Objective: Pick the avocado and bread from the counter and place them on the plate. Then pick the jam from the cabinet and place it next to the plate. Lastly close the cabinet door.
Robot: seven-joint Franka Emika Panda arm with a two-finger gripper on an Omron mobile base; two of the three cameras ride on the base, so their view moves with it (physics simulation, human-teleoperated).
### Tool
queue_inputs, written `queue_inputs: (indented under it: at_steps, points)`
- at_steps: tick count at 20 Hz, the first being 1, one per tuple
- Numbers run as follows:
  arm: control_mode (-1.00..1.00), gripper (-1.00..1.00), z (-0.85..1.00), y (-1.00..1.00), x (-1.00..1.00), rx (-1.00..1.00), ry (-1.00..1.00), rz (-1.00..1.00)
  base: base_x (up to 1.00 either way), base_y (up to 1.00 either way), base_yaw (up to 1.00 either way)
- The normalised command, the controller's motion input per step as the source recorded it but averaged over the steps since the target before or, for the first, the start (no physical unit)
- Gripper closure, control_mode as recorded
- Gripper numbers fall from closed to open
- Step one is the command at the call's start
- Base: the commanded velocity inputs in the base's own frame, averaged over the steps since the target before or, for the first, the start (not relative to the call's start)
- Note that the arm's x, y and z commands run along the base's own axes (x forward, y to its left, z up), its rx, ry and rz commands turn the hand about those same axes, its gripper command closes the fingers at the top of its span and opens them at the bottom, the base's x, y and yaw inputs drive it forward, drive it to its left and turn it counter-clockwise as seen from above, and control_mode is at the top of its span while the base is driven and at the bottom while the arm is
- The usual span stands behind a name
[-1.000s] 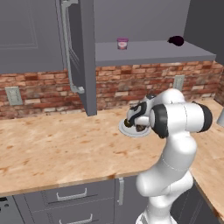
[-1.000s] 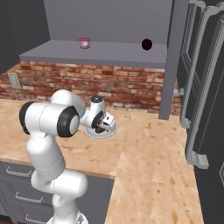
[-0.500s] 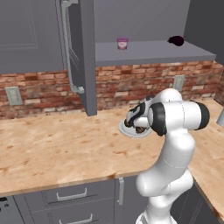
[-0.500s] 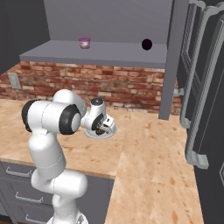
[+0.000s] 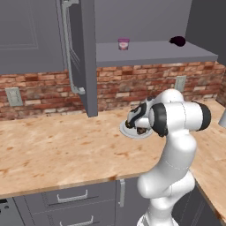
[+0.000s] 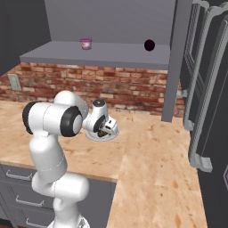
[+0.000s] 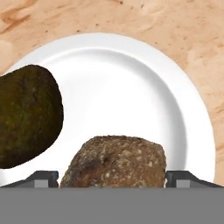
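On plate (image 7: 131, 78), near counter's (image 5: 53, 154) back edge: bread (image 7: 114, 162) sits at near rim, avocado (image 7: 24, 116) beside it at plate's left rim. Gripper (image 7: 112, 177) low over bread, jaws spread wide, 2 tips clear of both sides, gripping nothing. Judgement: bread placement done; lift straight up, avoid nudging bread. Jam (image 5: 123, 43) waits on cabinet (image 5: 150, 53) shelf, toward the back; cabinet door (image 5: 81, 53) open.
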Motion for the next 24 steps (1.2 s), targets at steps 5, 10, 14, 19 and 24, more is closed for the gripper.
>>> queue_inputs:
  at_steps: [5,10,14,19,24]
  points:
    - [-1.00,-1.00,0.09,0.00,0.00,0.00,-0.09,0.00,0.00,0.00,0.00]
    - [-1.00,-1.00,0.22,0.00,0.00,0.00,-0.12,0.00,0.00,0.00,0.00]
    - [-1.00,-1.00,0.32,0.02,0.00,0.00,-0.13,0.00,0.00,0.00,0.00]
    - [-1.00,-1.00,0.35,0.14,0.00,0.00,-0.17,0.00,0.00,0.00,0.00]
    - [-1.00,-1.00,0.43,0.11,-0.22,0.00,-0.22,0.00,0.00,0.00,0.00]
